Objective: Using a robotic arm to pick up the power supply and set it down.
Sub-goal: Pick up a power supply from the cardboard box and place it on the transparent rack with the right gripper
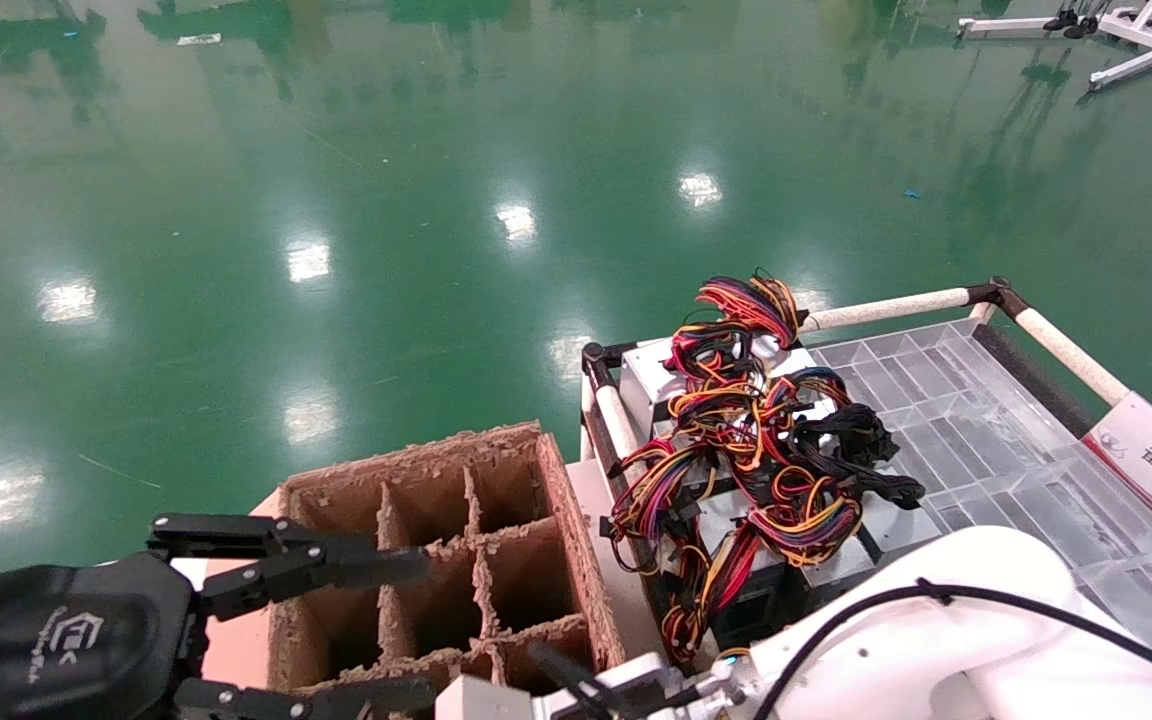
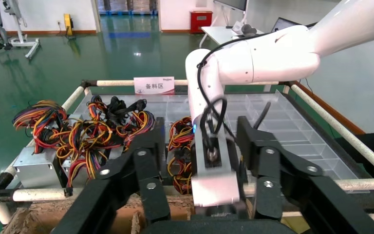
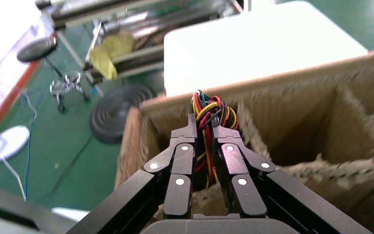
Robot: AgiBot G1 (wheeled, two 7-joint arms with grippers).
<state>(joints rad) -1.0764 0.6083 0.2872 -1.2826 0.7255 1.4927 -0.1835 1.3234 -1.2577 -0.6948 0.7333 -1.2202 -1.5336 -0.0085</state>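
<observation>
My right gripper (image 3: 205, 127) is clamped on a bundle of red, yellow and black wires (image 3: 208, 109) above the cardboard divider box (image 1: 496, 540), lower centre of the head view. The power supply's grey body is probably below the fingers, hidden. More supplies (image 1: 746, 440) sit piled on the clear tray (image 1: 946, 390), right of centre. Left gripper (image 1: 326, 620) hangs partly open, holding nothing, lower left

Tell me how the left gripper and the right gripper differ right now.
The left gripper is open with nothing between its fingers, while the right gripper is shut on a wire bundle. In the head view the left gripper hovers at the cardboard divider box in full sight; the right gripper's own fingers show best in its wrist view, over the box. Both have black linkage fingers.
</observation>
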